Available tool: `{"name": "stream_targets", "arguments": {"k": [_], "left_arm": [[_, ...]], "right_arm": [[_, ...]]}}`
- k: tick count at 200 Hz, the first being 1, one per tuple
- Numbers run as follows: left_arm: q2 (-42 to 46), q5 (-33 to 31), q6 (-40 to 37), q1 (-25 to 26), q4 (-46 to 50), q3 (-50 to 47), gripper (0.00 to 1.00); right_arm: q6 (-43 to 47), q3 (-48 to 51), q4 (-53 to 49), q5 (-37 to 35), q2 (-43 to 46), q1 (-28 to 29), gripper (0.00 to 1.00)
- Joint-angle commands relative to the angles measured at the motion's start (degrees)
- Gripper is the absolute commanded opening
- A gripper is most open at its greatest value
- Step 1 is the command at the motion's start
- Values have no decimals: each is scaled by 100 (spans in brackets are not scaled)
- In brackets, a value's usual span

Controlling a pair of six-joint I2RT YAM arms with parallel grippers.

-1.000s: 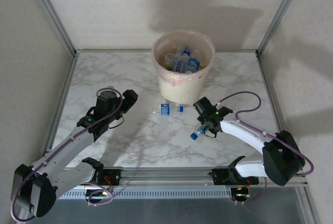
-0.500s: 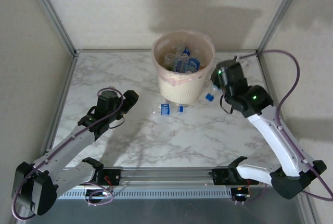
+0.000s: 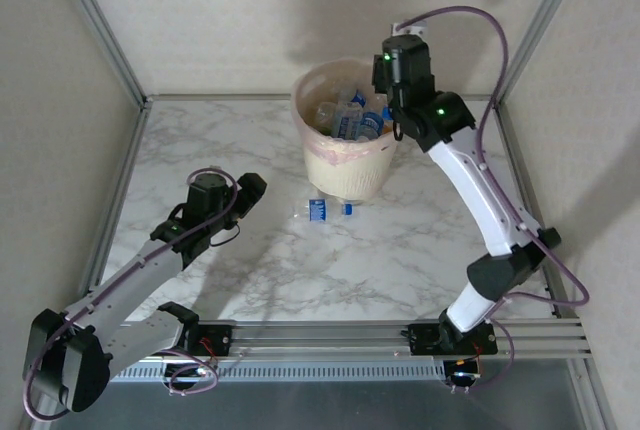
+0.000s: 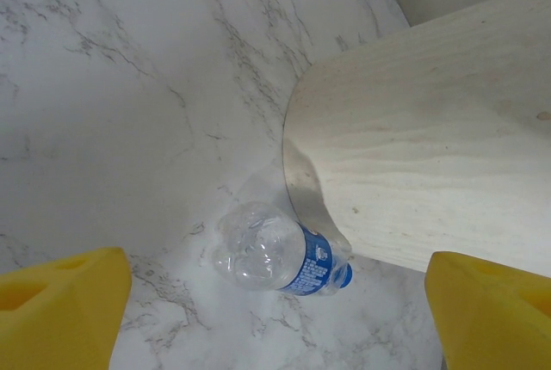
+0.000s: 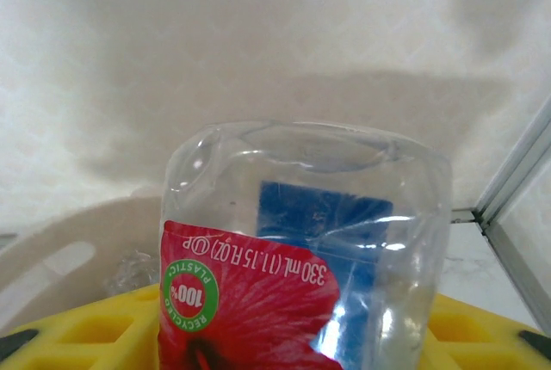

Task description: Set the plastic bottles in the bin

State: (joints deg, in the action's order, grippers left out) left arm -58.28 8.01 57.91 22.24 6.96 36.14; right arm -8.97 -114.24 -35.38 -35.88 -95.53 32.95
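The bin point(image 3: 335, 162), a cream bucket with a pinkish liner, stands at the back middle of the table with several plastic bottles point(image 3: 345, 118) inside. My right gripper point(image 3: 388, 100) is raised over the bin's right rim. In the right wrist view this gripper point(image 5: 293, 340) is shut on a clear bottle with a red label point(image 5: 258, 292). A clear bottle with a blue label and cap point(image 3: 325, 209) lies on the table against the bin's foot. It also lies between the bin wall point(image 4: 430, 146) and my open left gripper point(image 4: 275, 310). That gripper point(image 3: 250, 188) hovers left of the bottle.
The marble table point(image 3: 220, 150) is fenced by aluminium posts point(image 3: 100, 30) and plain walls on three sides. A metal rail point(image 3: 320, 335) with both arm bases runs along the near edge. The right arm's forearm point(image 3: 480, 200) reaches over the table's right side.
My right arm has lifted its bottle from low over the table's front right up to the bin's right rim. The left arm and the lying bottle have not moved.
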Motion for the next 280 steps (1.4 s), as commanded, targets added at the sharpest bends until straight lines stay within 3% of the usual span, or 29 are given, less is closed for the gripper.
{"name": "stream_targets", "arguments": {"k": [1, 22, 64, 115, 199, 280], "left_arm": [[-108, 95, 41, -62, -186, -12, 88], [-156, 87, 31, -64, -212, -11, 88], [-230, 109, 38, -71, -254, -15, 88], [-181, 139, 97, -71, -190, 11, 89], [-209, 56, 651, 228, -131, -86, 86], [-324, -227, 1634, 900, -530, -508, 83]], "right_arm": [[423, -250, 204, 94, -114, -94, 55], [415, -135, 146, 347, -188, -108, 57], [401, 24, 13, 518, -170, -113, 79], [150, -191, -118, 420, -39, -113, 83], [-1081, -49, -899, 688, 322, -108, 50], [-1407, 109, -781, 1287, -318, -559, 42]]}}
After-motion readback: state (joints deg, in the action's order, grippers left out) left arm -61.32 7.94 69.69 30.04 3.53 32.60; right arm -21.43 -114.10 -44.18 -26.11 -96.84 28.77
